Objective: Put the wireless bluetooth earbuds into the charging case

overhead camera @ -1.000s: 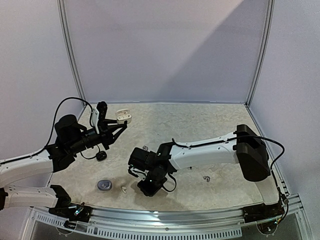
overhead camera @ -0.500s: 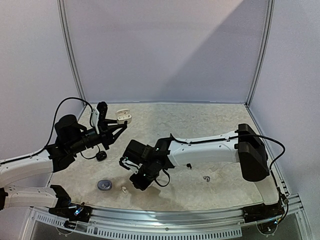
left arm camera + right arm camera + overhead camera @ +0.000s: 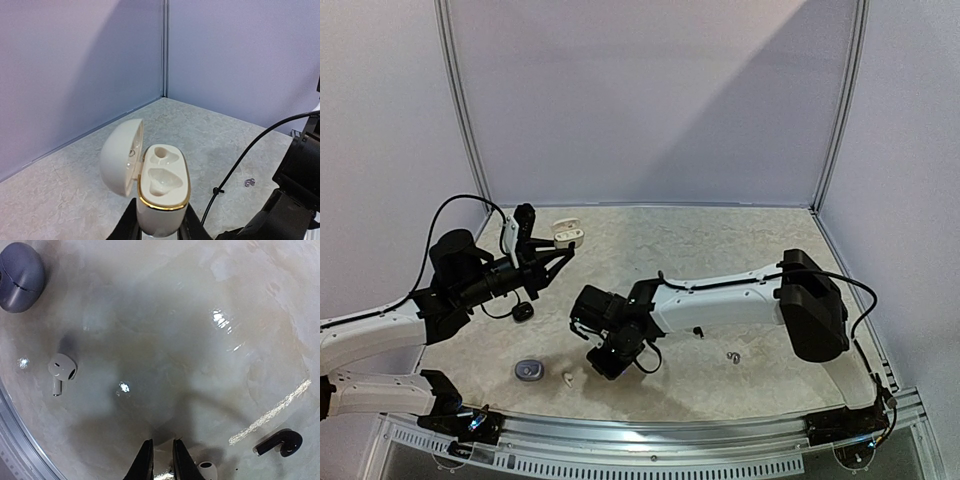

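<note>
By the table's near edge, tiny glossy white earbud: light, slippery, I'd pinch its stem; right gripper narrow, left gripper holding open cream case

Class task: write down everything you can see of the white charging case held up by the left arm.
The white charging case is a pebble-shaped shell that looks like glossy cream plastic. Its lid is swung open to one side on a hinge. A thin gold rim rings the base, whose two moulded wells both look empty. It stands upright above the table, gripped low on its sides by the left fingers. Nothing else touches it.
</note>
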Motion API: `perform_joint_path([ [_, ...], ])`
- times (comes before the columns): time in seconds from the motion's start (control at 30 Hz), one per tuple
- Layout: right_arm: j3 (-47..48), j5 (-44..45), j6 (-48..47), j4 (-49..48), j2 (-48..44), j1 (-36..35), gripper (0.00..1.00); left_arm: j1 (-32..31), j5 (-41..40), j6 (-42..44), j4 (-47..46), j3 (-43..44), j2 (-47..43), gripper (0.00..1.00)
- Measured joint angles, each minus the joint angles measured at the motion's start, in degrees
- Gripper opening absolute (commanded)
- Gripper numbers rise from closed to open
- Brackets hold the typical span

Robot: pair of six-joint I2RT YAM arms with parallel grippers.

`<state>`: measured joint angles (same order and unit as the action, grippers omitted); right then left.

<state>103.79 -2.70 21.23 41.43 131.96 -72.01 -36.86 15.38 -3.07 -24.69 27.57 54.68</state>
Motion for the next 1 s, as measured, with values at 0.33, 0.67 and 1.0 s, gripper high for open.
perform_joint_path([
  [0.33,-5.0,1.0,1.0,1.3,-3.5,-0.7,0.13,0.0,0.0,0.0,0.0,0.0,0.0,0.00],
  [0.67,-4.7,0.9,0.5,3.6,-3.8,-0.7,0.17,0.0,0.0,0.1,0.0,0.0,0.0,0.00],
  [1.0,-4.6,1.4,-0.2,1.6,-9.4,-0.4,0.22,-0.2,0.0,0.1,0.0,0.0,0.0,0.00],
])
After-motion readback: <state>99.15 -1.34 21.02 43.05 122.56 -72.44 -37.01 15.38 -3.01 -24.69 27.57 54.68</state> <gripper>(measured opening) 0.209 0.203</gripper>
